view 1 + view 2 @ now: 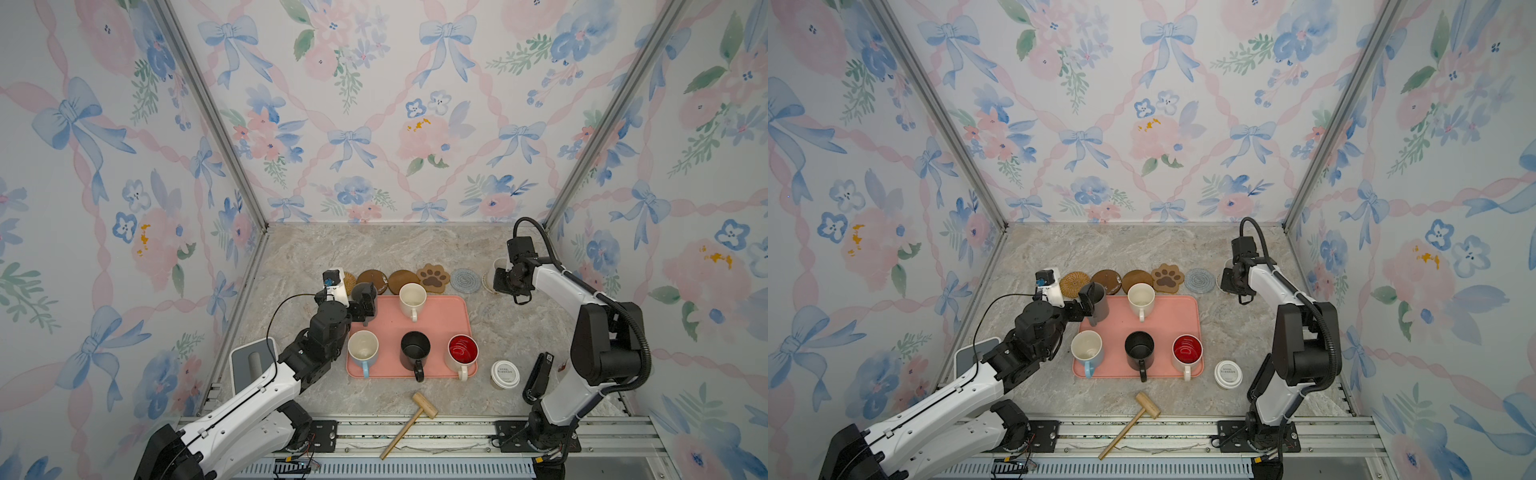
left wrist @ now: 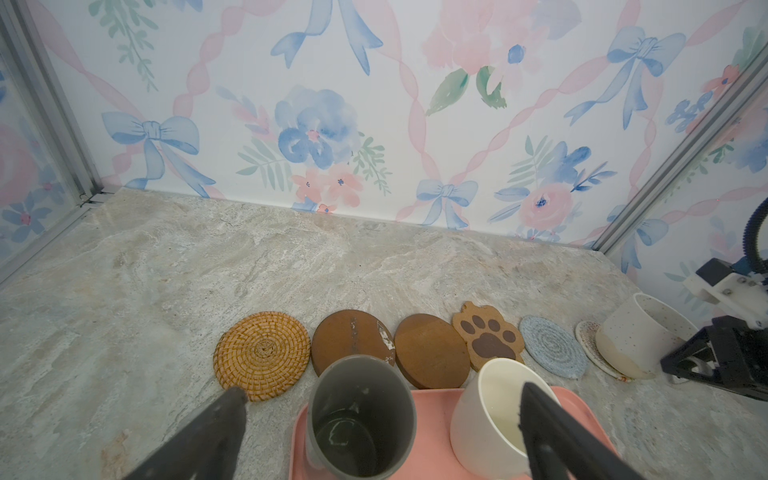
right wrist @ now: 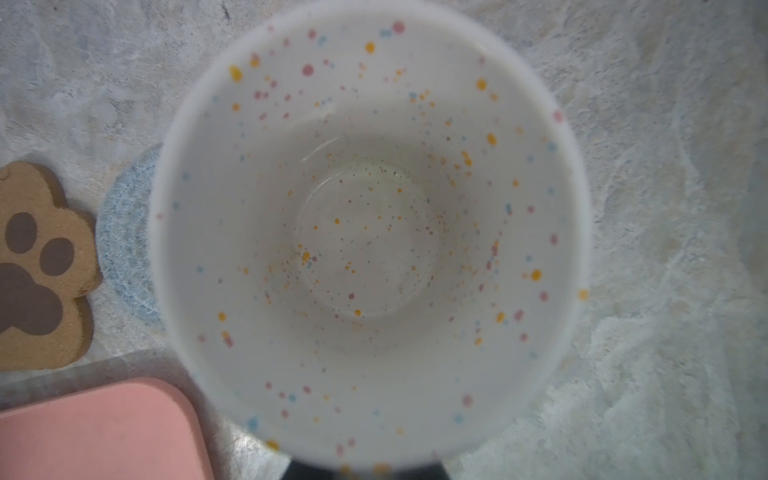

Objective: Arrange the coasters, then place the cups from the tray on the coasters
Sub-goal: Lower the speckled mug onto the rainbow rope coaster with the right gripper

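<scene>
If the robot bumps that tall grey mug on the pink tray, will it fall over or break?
The grey mug looks taller than wide, so a push near its rim could tip it. It seems ceramic: stiff, heavyish, likely to chip if dropped. The tray looks smooth, so a low push may just slide it.
</scene>
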Robot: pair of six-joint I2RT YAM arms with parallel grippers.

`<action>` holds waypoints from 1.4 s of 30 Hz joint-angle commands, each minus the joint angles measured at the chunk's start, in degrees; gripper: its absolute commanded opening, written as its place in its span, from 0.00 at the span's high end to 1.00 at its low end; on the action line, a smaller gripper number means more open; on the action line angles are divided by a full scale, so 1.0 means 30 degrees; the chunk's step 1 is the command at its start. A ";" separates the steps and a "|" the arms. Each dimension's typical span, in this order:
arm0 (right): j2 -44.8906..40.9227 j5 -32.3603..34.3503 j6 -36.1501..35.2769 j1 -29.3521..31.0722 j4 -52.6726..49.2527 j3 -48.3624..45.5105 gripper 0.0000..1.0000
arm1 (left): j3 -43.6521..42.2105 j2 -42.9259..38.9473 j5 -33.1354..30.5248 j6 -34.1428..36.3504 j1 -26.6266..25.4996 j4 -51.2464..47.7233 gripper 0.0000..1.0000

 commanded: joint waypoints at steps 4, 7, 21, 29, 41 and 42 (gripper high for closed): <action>0.0177 0.0120 -0.0268 -0.0296 0.1280 0.1020 1.00 | -0.0049 -0.0105 -0.0171 -0.0025 0.0039 -0.0229 0.02; 0.0250 0.0117 -0.0298 -0.0357 0.1265 0.1057 1.00 | -0.0052 -0.0105 -0.0215 -0.0036 0.0031 -0.0220 0.02; 0.0280 -0.0014 -0.0266 -0.0441 0.1397 0.1301 1.00 | 0.0040 0.0012 -0.0229 0.0077 0.0031 -0.0199 0.02; 0.0607 -0.0116 -0.0220 -0.0436 0.1433 0.1384 1.00 | 0.0009 0.0013 -0.0259 0.0095 0.0031 -0.0195 0.02; 0.0765 -0.0456 -0.0044 -0.0414 0.1528 0.1014 1.00 | -0.0037 -0.0079 -0.0288 0.0104 0.0031 -0.0240 0.02; 0.0722 -0.0496 -0.0034 -0.0416 0.1554 0.0946 1.00 | -0.0019 -0.0075 -0.0288 0.0095 0.0032 -0.0219 0.02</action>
